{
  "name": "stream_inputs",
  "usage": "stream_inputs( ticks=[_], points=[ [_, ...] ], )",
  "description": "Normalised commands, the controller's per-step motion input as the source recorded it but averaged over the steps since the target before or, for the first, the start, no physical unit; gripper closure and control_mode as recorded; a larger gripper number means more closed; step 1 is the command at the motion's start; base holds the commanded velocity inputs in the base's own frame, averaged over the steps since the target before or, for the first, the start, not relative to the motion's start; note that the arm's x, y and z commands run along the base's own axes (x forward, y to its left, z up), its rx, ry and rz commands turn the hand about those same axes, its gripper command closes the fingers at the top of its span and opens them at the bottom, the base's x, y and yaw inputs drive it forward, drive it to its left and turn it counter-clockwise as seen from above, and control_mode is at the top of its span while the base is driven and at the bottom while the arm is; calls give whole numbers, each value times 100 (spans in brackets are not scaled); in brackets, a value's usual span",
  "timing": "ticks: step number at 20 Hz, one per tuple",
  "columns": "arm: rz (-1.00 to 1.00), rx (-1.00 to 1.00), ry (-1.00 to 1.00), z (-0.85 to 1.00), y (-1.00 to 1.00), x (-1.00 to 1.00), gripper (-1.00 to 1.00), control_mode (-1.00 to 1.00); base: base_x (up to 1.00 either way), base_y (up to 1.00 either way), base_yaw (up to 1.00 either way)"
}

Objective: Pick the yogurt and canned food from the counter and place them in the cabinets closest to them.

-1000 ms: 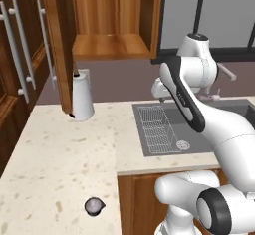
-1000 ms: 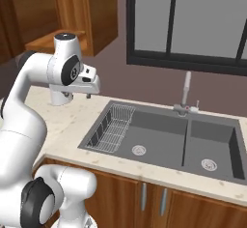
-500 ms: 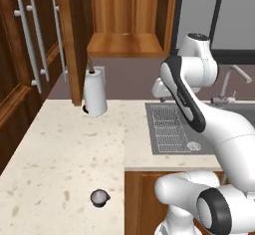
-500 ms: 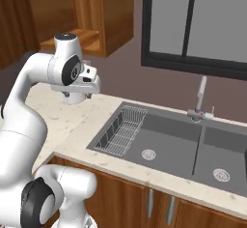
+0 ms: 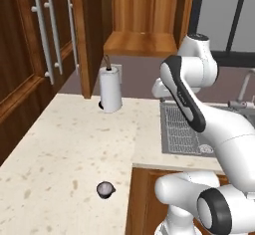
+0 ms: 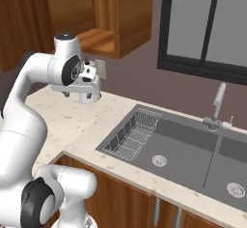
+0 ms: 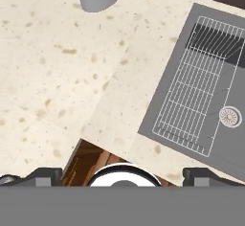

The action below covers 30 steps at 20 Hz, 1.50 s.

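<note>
The base is turning to the left. Both base views have slid sideways over the last second, so this is the cameras turning and nothing on the stone moving. In the left base view the white paper-towel roll (image 5: 110,88) has drifted towards the middle, and the tall reddish-brown cabinets (image 5: 45,45) with their long steel handles now crowd the left side. The open wooden shelf (image 5: 142,30) sits above the roll. That suggests to me the robot is lining itself up with this stretch of worktop before it reaches for anything, so the job looks barely started. The canned food (image 5: 105,189) sits upright, a small dark tin with a dull lilac top, close to the front edge by the inner corner, nothing touching it. The gripper (image 6: 89,98) hangs high over the front of the worktop, near the sink (image 6: 193,145) and its wire rack, pointing down. In the hand view its two dark fingertips stand far apart with nothing between them, so it's spread wide and empty. The tin lies well apart from it, much lower and off to its left. The arm, I reckon, has a long drop and a move to the left ahead.
</note>
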Motion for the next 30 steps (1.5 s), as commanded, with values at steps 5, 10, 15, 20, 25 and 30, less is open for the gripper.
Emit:
stream_inputs(
  ticks=[5,10,15,20,25,30],
  points=[
    [0,0,0,0,0,0,-100,100,-3,0,32],
    [0,0,0,0,0,0,-100,100,-3,0,34],
    [0,0,0,0,0,0,-100,100,-10,0,37],
    [0,0,0,0,0,0,-100,100,-14,-1,39],
    [0,0,0,0,0,0,-100,100,-11,0,38],
    [0,0,0,0,0,0,-100,100,-9,0,38]
  ],
)
